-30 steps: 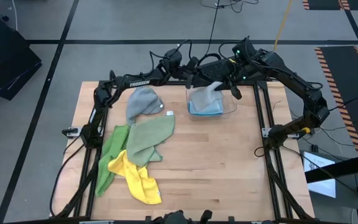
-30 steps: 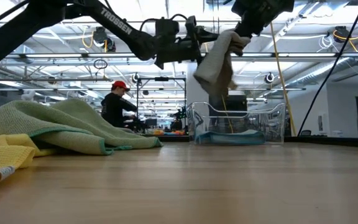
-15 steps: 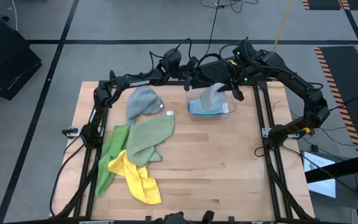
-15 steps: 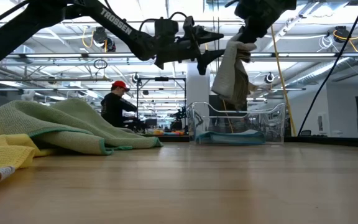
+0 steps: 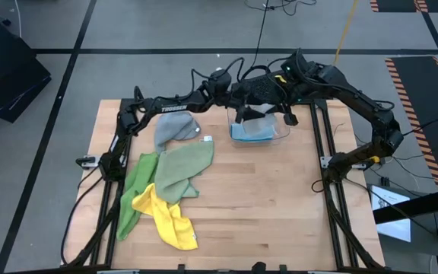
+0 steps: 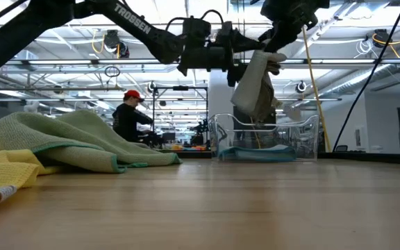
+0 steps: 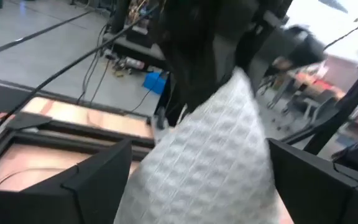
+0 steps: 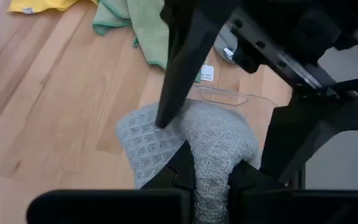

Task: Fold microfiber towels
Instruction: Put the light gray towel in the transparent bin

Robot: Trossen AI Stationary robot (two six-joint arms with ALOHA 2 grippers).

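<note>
Left gripper [image 7: 197,180] stands with its fingers spread wide on either side of the hanging grey towel [image 7: 197,168], not yet closed on it, while the right gripper [image 8: 211,177] pinches that towel's top edge above the clear plastic bin [image 5: 259,131]. If the left fingers close on one bunched layer rather than a corner, the cloth will likely twist. Farther back, a light blue towel [image 6: 259,153] lies in the bin and could snag and lift.
</note>
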